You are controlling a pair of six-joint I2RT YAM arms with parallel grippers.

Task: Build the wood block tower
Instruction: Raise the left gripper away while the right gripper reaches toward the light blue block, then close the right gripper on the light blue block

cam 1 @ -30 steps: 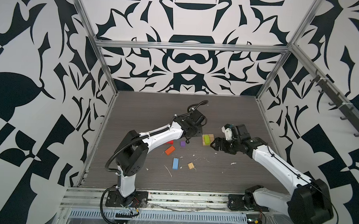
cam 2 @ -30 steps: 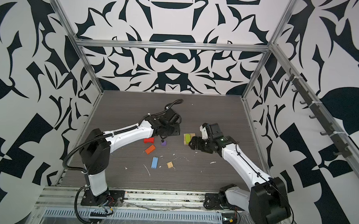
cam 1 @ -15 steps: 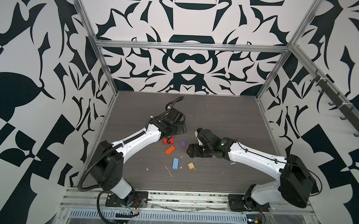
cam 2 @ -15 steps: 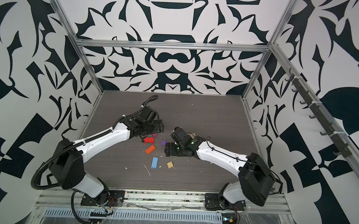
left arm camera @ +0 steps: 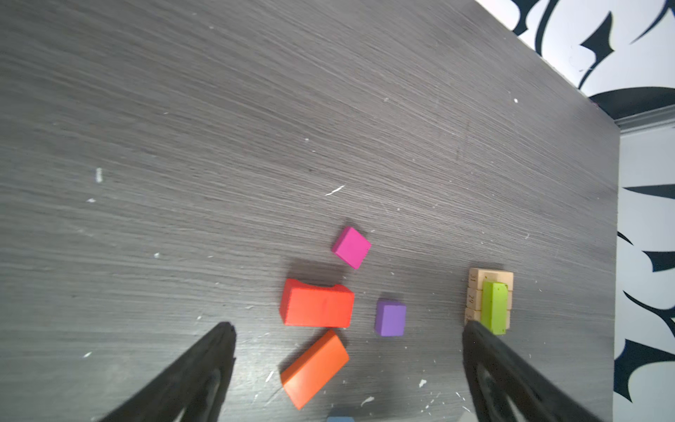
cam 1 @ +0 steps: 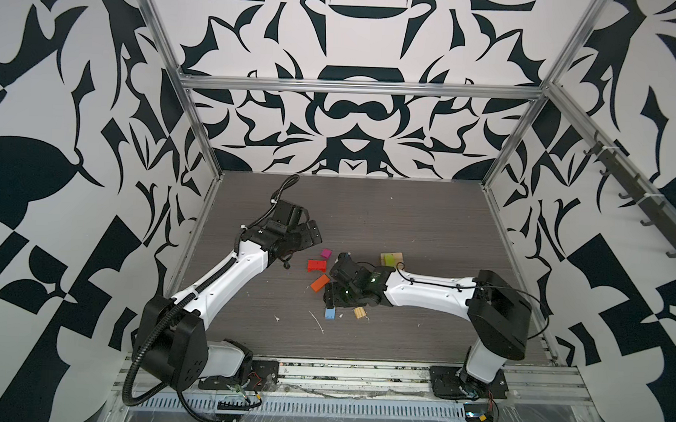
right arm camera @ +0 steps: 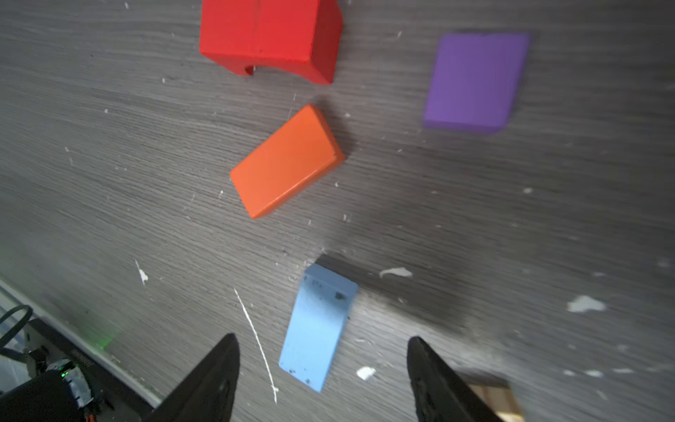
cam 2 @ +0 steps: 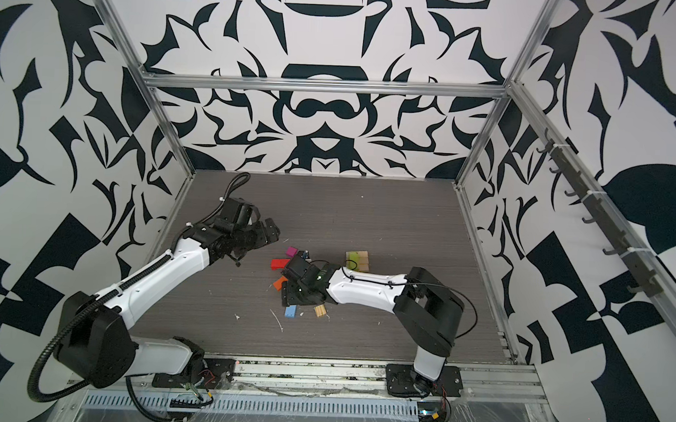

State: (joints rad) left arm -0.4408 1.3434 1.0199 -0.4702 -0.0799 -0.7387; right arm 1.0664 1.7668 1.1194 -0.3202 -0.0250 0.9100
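The wood block tower (left arm camera: pixel 473 288) is a tan plank base with a lime green block (left arm camera: pixel 495 307) on it, seen in both top views (cam 1: pixel 392 258) (cam 2: pixel 357 260). Loose wood blocks lie left of it: a magenta cube (cam 1: pixel 326 253), a red block (cam 1: pixel 316 266), an orange block (cam 1: pixel 319 283), a purple cube (left arm camera: pixel 391 318) and a light blue block (right arm camera: pixel 319 329). My right gripper (right arm camera: pixel 323 339) is open, low over the blue block, which lies flat between its fingers with a gap on each side. My left gripper (cam 1: pixel 311 233) is open and empty, back left of the blocks.
A ridged tan square (cam 1: pixel 359 313) lies beside the blue block, close to the right gripper. White chips and a thin sliver (cam 1: pixel 318 322) litter the dark table. The right forearm (cam 1: pixel 427 292) stretches in front of the tower. Patterned walls with metal posts enclose the table.
The left gripper opened and drew back to the left, away from the tower. The right arm swung left from beside the tower to the blue block, its jaws narrowing a little.
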